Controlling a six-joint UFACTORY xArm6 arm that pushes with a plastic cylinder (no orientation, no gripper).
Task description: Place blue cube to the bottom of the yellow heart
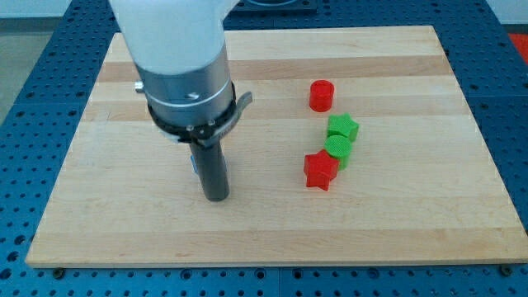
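Observation:
My tip is at the lower end of the dark rod, left of the board's middle. Only thin slivers of the blue cube show, on either side of the rod just above the tip; the rod covers the rest of it. The tip stands right at the cube's lower side, and I cannot tell whether they touch. No yellow heart shows in the view; the arm's wide grey body hides the board's upper left.
To the right on the wooden board are a red cylinder, a green star, a green cylinder and a red star, the last three close together in a line. A blue perforated table surrounds the board.

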